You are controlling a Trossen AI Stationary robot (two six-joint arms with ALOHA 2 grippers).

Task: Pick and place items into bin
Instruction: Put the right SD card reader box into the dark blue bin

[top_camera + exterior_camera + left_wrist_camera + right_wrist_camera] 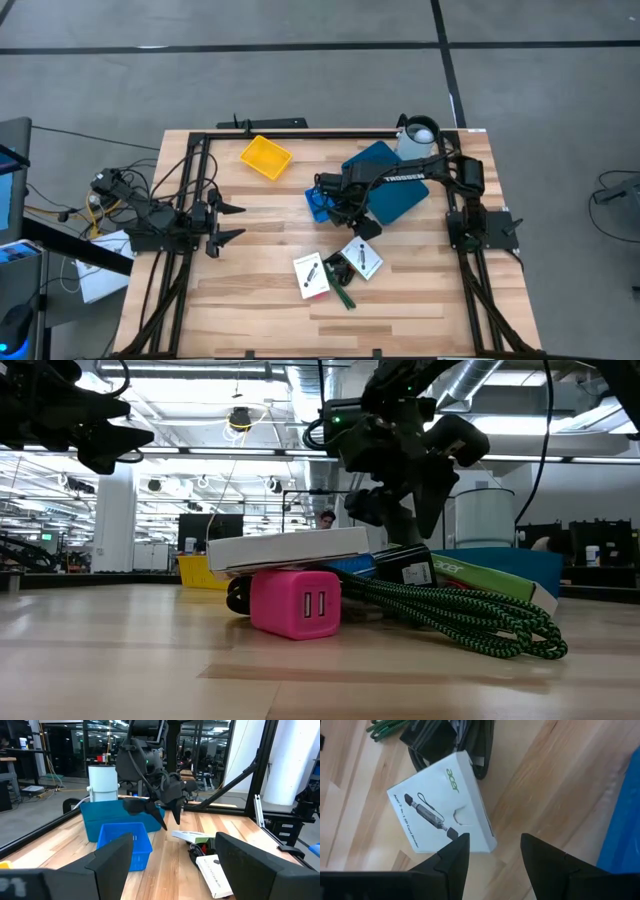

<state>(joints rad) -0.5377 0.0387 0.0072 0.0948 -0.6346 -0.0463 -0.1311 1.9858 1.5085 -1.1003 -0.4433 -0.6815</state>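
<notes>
Two white printed boxes (311, 275) (362, 258) lie near the table's middle front, with a black piece (338, 268) between them and a black-and-green cord (460, 615) beside them. In the low view one box (290, 550) rests on a pink plug (295, 603). My right gripper (495, 847) hangs open and empty above the table, just past the edge of the Acer box (445, 805), next to a small blue bin (125, 842). My left gripper (228, 224) waits open at the table's left.
A yellow bin (265, 157) sits at the back left. A large blue box (390, 180) and a white cylinder (418, 135) stand at the back right, under and behind my right arm. Bare wood lies between my left gripper and the items.
</notes>
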